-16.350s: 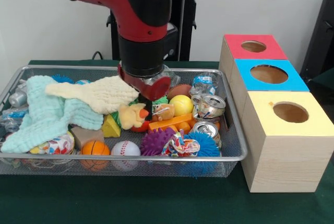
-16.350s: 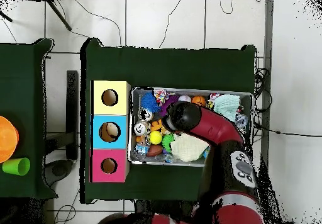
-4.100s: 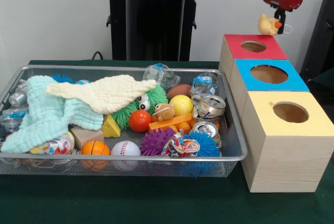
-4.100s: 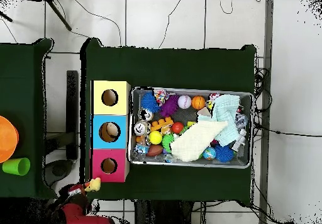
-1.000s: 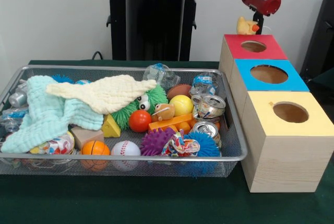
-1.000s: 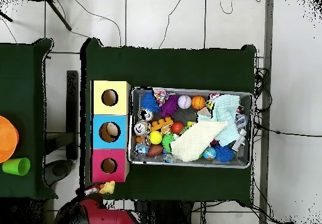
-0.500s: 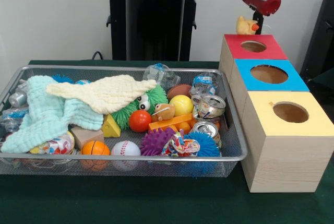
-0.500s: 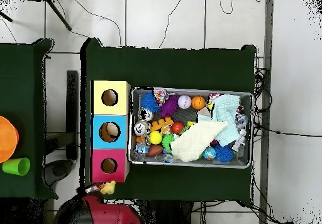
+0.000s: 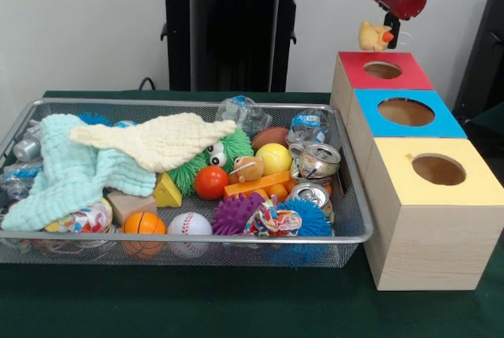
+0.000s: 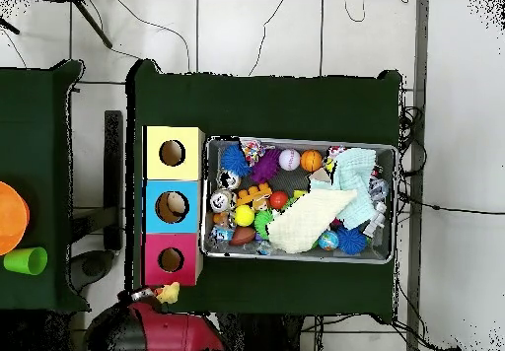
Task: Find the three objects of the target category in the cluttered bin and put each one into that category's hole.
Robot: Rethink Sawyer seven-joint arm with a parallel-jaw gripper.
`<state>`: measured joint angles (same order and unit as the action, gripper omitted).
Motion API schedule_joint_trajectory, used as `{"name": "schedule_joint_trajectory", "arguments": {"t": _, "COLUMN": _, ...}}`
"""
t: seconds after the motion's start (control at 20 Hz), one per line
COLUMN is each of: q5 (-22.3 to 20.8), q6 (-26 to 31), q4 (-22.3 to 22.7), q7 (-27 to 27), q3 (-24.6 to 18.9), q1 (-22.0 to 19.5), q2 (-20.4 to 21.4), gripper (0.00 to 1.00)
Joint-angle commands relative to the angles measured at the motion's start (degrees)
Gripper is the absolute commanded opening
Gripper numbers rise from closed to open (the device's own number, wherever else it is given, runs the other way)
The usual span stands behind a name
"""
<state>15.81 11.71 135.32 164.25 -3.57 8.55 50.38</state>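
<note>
Cloths lie at the left of the wire bin (image 9: 346, 235): a mint towel (image 9: 67, 172) under a cream towel (image 9: 157, 141); crushed cans show at that end too, partly hidden; moving right come a wooden block, a yellow wedge, a small basketball (image 9: 143, 224), a baseball (image 9: 190, 224), a green googly-eyed spiky toy (image 9: 224, 151), a red ball, a purple spiky ball (image 9: 236, 213), a yellow ball (image 9: 273, 157), a blue spiky ball and two dented cans (image 9: 316, 161) against the right wall; right of the bin stand three wooden boxes in a row, topped yellow (image 9: 437, 180), blue (image 9: 405, 113) and red (image 9: 382, 70), each with a round hole.

Above the far side of the red box hangs the gripper (image 9: 389, 31), closed on a small yellow duck toy (image 9: 373, 36); the duck is in the air, just behind and a little left of the red box's hole, not over it; the overhead view puts it just off the middle of the box's edge.

Judged from this, the step in hand is the carry to the drop; the next move calls for bringing the duck squarely over the red hole, lowering a little, then letting go so it falls through without catching the rim.

No brand or writing can be read; the cans' printing is too small to make out.
</note>
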Motion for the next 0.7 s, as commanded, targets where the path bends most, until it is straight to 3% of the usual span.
{"name": "schedule_joint_trajectory", "arguments": {"t": 0.05, "q5": -1.1, "q6": 7.0, "q4": -8.2, "q7": -0.5, "q3": -2.8, "q1": -2.1, "q2": 0.4, "gripper": 0.00}}
{"name": "schedule_joint_trajectory", "arguments": {"t": 0.7, "q5": -0.8, "q6": 10.7, "q4": -8.9, "q7": -1.1, "q3": -4.2, "q1": -4.4, "q2": 1.8, "gripper": 0.00}}
